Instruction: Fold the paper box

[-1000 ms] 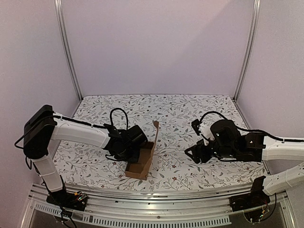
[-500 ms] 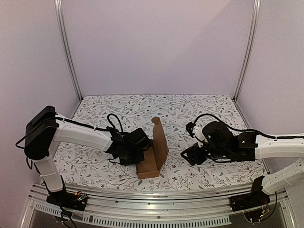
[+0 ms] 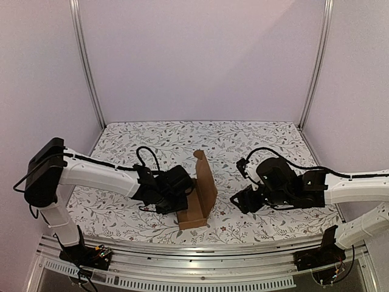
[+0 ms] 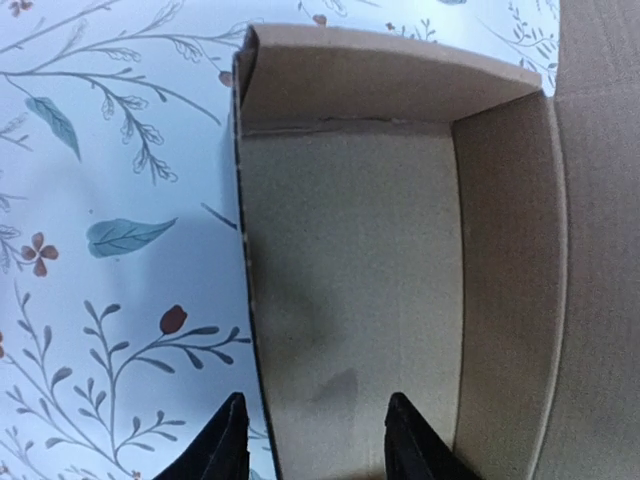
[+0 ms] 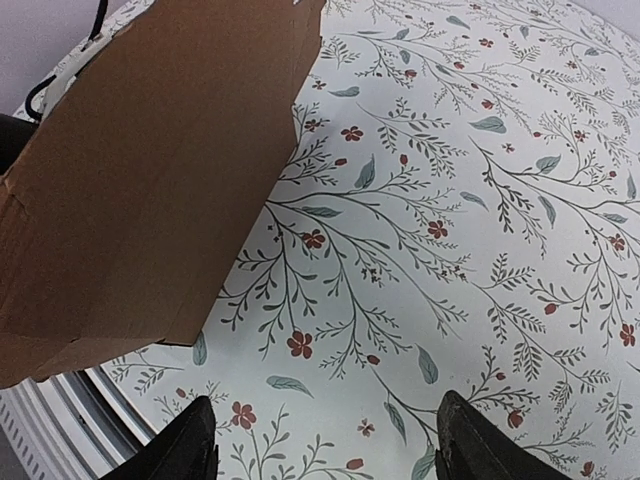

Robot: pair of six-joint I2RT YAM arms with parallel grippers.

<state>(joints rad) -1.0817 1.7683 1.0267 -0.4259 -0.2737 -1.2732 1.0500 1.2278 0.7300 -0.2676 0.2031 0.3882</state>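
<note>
We see the paper box (image 3: pixel 203 188) near the front edge of the flowered surface (image 3: pixel 261 137), its tall flap upright along the right side. Our left fingers (image 4: pixel 226 448) stand apart astride the box's left wall, one outside and one inside, not pinching it. Our right fingers (image 5: pixel 186 442) are spread wide with nothing between them, near the flap's outer face. The surface behind the box lies open.
</note>
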